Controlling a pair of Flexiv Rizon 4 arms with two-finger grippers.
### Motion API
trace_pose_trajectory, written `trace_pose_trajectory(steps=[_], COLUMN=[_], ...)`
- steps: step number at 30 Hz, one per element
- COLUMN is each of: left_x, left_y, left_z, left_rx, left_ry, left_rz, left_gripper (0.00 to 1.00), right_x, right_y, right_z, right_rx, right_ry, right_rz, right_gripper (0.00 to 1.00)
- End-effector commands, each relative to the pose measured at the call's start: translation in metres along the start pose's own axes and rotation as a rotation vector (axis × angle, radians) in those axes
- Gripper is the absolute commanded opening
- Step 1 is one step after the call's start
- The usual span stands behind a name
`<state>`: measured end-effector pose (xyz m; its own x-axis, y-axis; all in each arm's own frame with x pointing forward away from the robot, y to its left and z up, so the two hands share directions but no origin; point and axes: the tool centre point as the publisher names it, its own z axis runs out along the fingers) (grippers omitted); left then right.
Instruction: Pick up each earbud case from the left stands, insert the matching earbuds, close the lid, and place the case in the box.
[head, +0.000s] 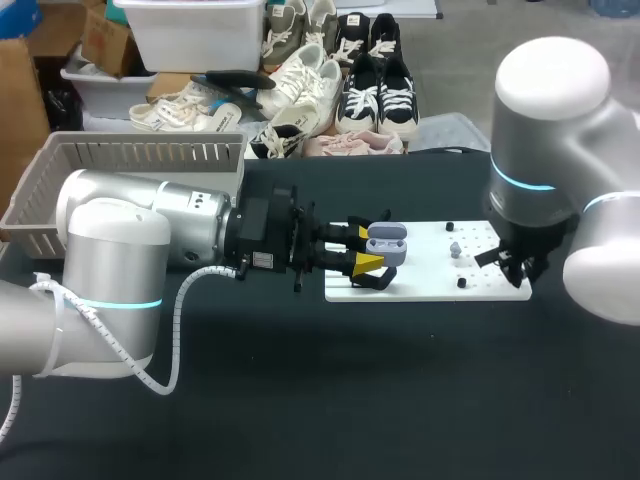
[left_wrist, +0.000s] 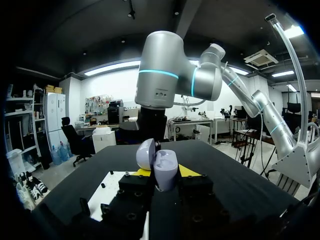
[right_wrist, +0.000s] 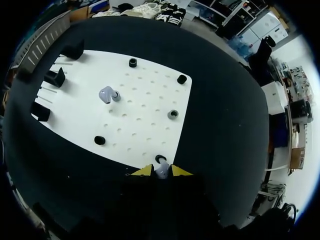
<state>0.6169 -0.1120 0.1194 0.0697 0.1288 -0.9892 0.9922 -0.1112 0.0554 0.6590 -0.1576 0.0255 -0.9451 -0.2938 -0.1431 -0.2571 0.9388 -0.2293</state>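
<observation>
1. The dark tabletop (head: 300, 400) carries everything. Our left arm (head: 150, 230) lies across it from the left, and our right arm (head: 545, 130) stands over its right side.
2. The slatted box (head: 140, 142) sits at the far left corner, well apart from the work. We see no case in it.
3. The white board (right_wrist: 145, 100) lies between the two arms. It has black stands (right_wrist: 55, 77) along its left edge and small black pegs (right_wrist: 182, 79) dotted across the rest.
4. The left fingers (head: 368, 263) are clamped on the lavender earbud case (head: 387, 243). They hold it clear of the stands above the board's left end, with its lid (left_wrist: 146, 154) hinged open.
5. The right fingers (right_wrist: 148, 171) are down at the board's right edge. They are pinched close on what looks to us like a small lavender earbud (right_wrist: 161, 173), just beside a peg.
6. A second earbud (right_wrist: 106, 94) rests on the board nearer the stands, untouched.
7. We judge that the step in hand is fetching the first earbud, since the case is already picked up and opened.
8. Next, we would lift that earbud straight off the board and carry it across to the open case. It would have to be turned to suit its well before we let go. The other earbud, the lid and the box would all come after that.
</observation>
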Motion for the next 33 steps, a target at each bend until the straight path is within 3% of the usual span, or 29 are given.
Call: trace_pose_trajectory(steps=[1, 17, 33], left_x=[0.000, 0.000, 0.000], left_y=[-0.001, -0.001, -0.001], left_z=[0.001, 0.001, 0.001], left_rx=[-0.005, -0.005, -0.005], left_ry=[0.000, 0.000, 0.000], left_rz=[0.001, 0.001, 0.001], left_gripper=[0.00, 0.00, 0.00], right_x=[0.001, 0.010, 0.011], right_y=[0.001, 0.013, 0.049], right_z=[-0.013, -0.081, -0.165], right_rx=[0.013, 0.029, 0.057], right_ry=[0.006, -0.029, -0.091], right_rz=[0.005, -0.001, -0.151], right_gripper=[0.00, 0.00, 0.00])
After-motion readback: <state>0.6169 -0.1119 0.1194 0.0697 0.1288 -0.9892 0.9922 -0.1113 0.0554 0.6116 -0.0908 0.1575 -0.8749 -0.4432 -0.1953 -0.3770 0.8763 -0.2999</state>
